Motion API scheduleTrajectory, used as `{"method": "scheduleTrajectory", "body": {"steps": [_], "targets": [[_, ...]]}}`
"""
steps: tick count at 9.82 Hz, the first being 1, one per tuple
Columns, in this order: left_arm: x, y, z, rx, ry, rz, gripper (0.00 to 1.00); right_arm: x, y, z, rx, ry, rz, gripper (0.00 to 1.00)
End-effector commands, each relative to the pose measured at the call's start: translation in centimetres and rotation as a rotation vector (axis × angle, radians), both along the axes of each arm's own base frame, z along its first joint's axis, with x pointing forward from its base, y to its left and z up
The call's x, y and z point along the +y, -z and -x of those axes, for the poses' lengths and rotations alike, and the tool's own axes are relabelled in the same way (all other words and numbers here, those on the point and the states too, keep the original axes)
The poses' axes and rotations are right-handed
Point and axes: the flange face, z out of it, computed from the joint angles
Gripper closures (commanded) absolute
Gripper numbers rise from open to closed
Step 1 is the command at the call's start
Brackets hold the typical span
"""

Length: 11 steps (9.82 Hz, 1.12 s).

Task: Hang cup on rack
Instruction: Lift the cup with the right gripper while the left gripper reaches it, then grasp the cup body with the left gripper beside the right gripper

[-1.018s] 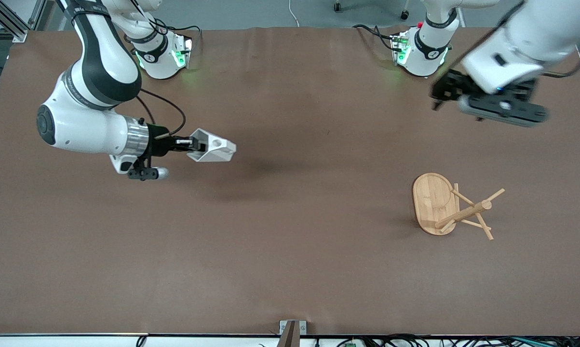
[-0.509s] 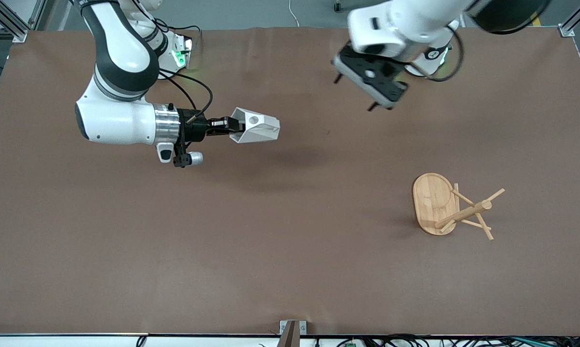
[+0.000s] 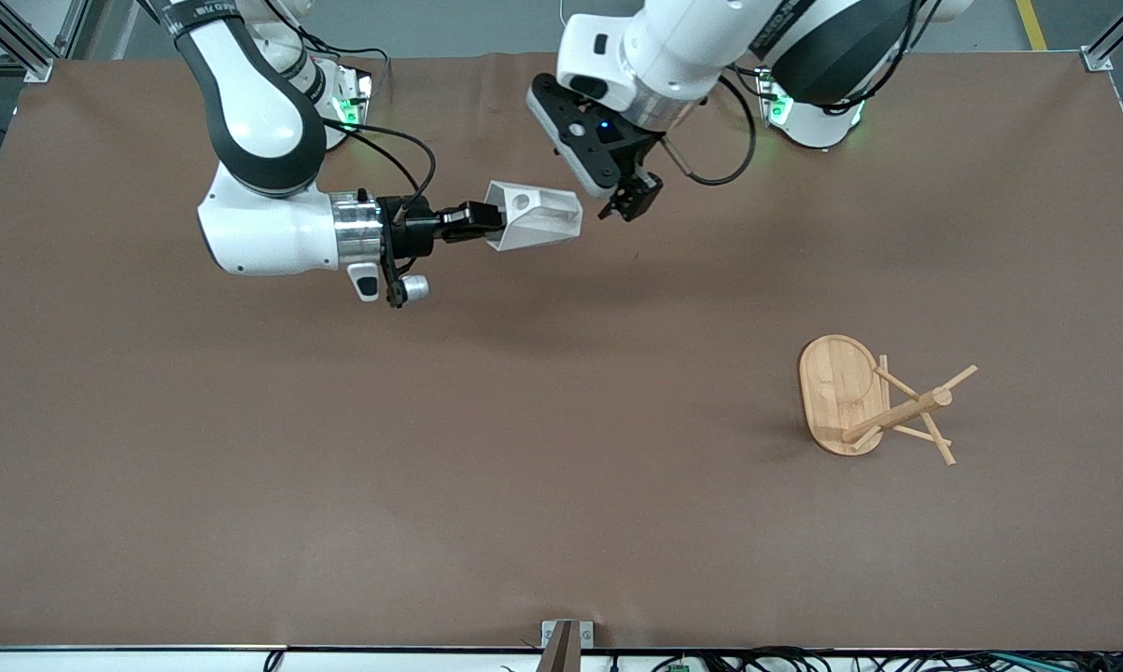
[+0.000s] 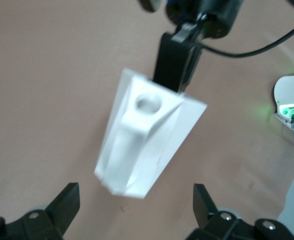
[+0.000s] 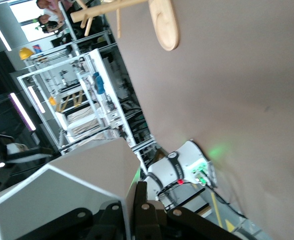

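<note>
One white faceted cup (image 3: 535, 215), tapering, with a flat handle tab pierced by a round hole, hangs sideways above the table's middle toward the robots' edge, its rim clenched by the right gripper (image 3: 475, 220). The left gripper (image 3: 634, 200), fingers (image 4: 67, 207) spread, hovers beside it. One bamboo mug rack (image 3: 874, 401) stands toward the left arm's end.

Front cam sits high, facing the robots' bases across the whole table (image 3: 561, 523). Left wrist cam looks down, close on the cup (image 4: 147, 145). Right wrist cam hugs the cup (image 5: 67, 192) too, tilted I think, catching the rack (image 5: 161, 20) farther off.
</note>
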Motion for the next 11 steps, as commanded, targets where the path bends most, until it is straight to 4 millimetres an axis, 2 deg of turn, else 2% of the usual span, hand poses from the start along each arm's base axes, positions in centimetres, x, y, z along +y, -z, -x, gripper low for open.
{"method": "scheduleTrajectory", "body": {"steps": [1,4,6,7,8,9,10,11], "targets": [[-1.2,1.8,0.4,-0.007,0.078,0.000,0.00,0.7,1.1,1.3,0.001,-0.003,-0.061,1.00],[-1.1,4.1,0.8,0.010,0.123,-0.027,0.00,0.8,1.0,1.6,0.000,-0.013,-0.082,1.00],[-0.4,5.5,0.4,0.011,0.178,-0.035,0.00,1.0,1.0,1.7,0.004,-0.009,-0.091,1.00],[-0.6,5.7,0.5,0.011,0.184,-0.035,0.04,1.2,1.0,1.8,0.003,-0.012,-0.091,1.00],[-0.6,5.9,0.4,0.010,0.190,-0.034,0.11,1.2,0.9,1.8,0.002,-0.013,-0.091,1.00],[-0.6,6.1,0.4,0.013,0.192,-0.035,0.36,1.3,0.9,1.9,0.002,-0.014,-0.091,1.00],[-0.6,6.1,0.3,0.008,0.197,-0.038,0.74,1.3,0.8,1.9,0.001,-0.013,-0.092,1.00],[-0.7,6.1,0.4,0.006,0.206,-0.037,0.96,1.3,0.8,1.9,0.001,-0.013,-0.092,0.99]]}}
